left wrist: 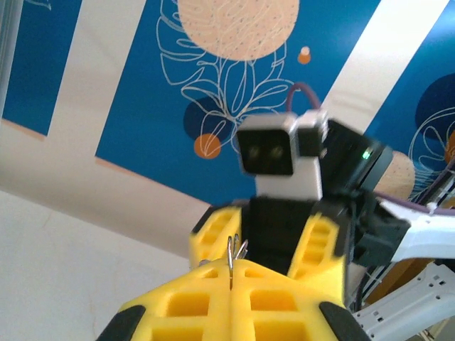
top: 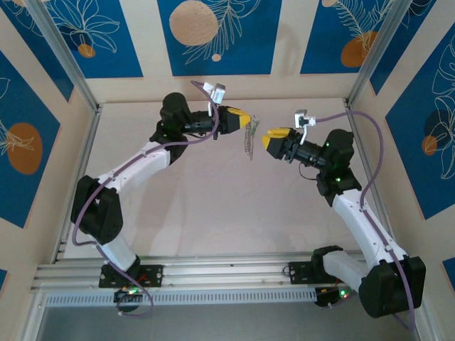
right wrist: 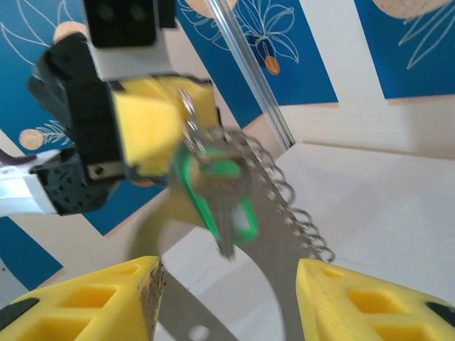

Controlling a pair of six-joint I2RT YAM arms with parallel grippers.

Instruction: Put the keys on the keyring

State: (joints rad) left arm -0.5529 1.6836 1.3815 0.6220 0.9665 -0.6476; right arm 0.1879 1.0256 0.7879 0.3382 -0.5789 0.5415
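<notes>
My left gripper (top: 247, 121) is held up over the far middle of the table, shut on the top of the keyring (top: 248, 141), which hangs below it. In the left wrist view thin metal rings (left wrist: 234, 250) stick out from between the closed yellow fingers (left wrist: 192, 302). The right wrist view shows the keyring (right wrist: 274, 234) as a grey oval band fringed with small rings (right wrist: 302, 213). A silvery key (right wrist: 226, 206) with a grey head and green tag dangles from its top, next to the left gripper (right wrist: 153, 128). My right gripper (right wrist: 227, 305) faces it, open, holding nothing.
The beige tabletop (top: 213, 206) lies below both arms. Blue-patterned walls (top: 213, 35) and aluminium posts (top: 64, 53) close in the back and sides. A rail (top: 220, 273) runs along the near edge by the arm bases.
</notes>
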